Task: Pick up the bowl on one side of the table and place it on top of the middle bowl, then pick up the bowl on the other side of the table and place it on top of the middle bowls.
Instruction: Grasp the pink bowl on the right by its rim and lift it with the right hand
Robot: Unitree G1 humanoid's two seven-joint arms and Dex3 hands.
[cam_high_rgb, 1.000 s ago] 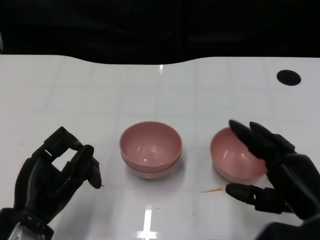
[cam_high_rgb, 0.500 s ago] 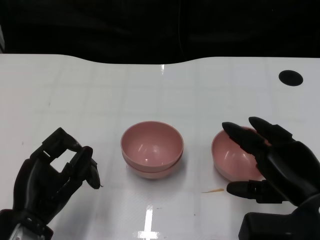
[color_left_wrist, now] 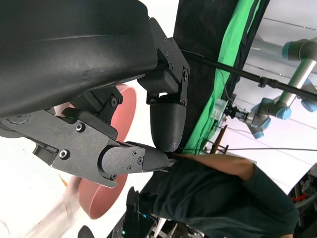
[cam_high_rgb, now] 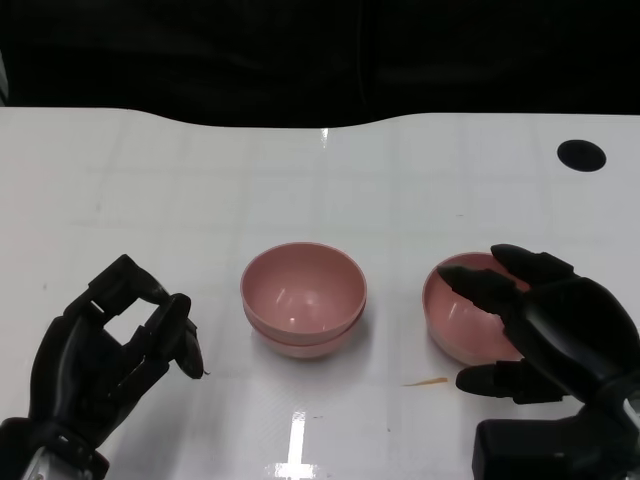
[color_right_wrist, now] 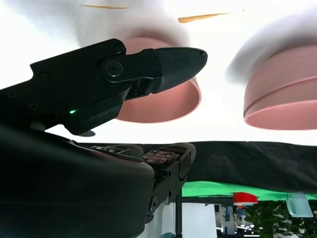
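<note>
Two pink bowls sit stacked [cam_high_rgb: 303,298] in the middle of the white table [cam_high_rgb: 200,190]; the left wrist view shows the stack [color_left_wrist: 125,111] behind my fingers. A single pink bowl [cam_high_rgb: 462,318] stands to its right. My right hand [cam_high_rgb: 545,335] reaches around this bowl: its fingers [cam_high_rgb: 480,285] hang over the far rim and into the hollow, while the thumb lies on the near side, apart from the wall. In the right wrist view a finger [color_right_wrist: 148,64] crosses in front of that bowl [color_right_wrist: 166,104]. My left hand [cam_high_rgb: 110,350] rests at the lower left, fingers curled, holding nothing.
A thin orange sliver [cam_high_rgb: 425,381] lies on the table just in front of the right bowl. A black round hole [cam_high_rgb: 580,154] marks the far right of the table. A person in a dark top [color_left_wrist: 213,191] is visible in the left wrist view.
My right hand's fingers have come down and inward over the right bowl's rim. The bowl stays where it was. The left hand has not moved.
</note>
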